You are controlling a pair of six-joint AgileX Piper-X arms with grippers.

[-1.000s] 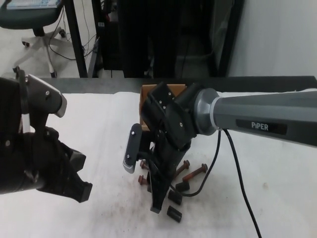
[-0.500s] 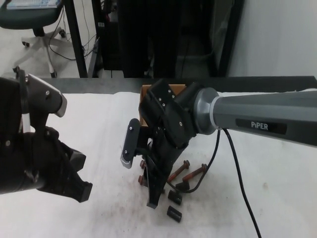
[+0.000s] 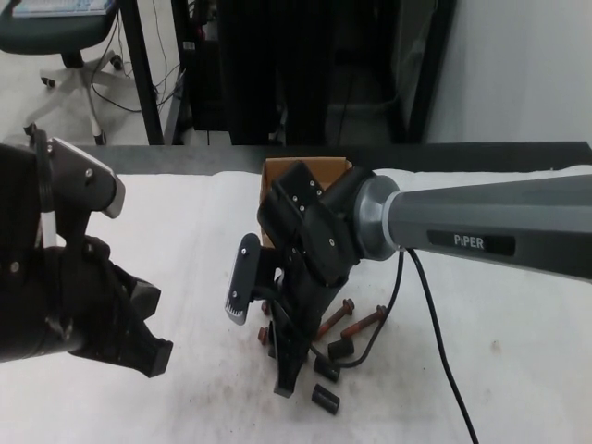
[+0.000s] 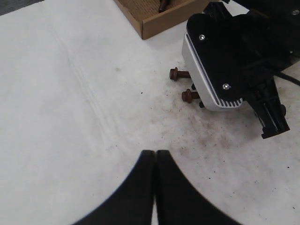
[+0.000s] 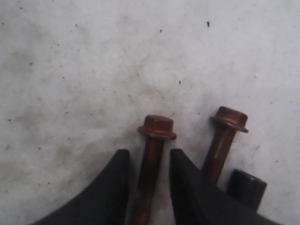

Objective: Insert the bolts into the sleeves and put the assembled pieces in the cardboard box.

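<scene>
Right gripper [image 5: 149, 157] is down over the pile, jaws apart & straddling a bolt [image 5: 154, 136]: one finger each side of the shank, a sliver of bench [image 5: 70, 70] showing on both sides, so no squeeze yet by the look of it. Step in hand, I'd say, is the pick. To do it well: keep the shank centred btwn the fingers, close square across it just below the head, then lift straight up so it doesn't roll or knock the second bolt [image 5: 224, 140] lying just beside. A black sleeve [image 5: 246, 187] sits near that one's lower shank, so watch the outer finger doesn't shove it. The bolt itself is reddish-brown & rusty-looking, w/ a hex head on a flange and a slim shank, lying flat on the speckled white surface w/ its head pointing away from the wrist. The cardboard box [image 4: 168, 21] sits beyond the pile, open side up, w/ something dark inside that I can't make out. Left gripper [image 4: 155, 157] hangs well off to the side over bare bench, fingers pressed together & holding nothing.
</scene>
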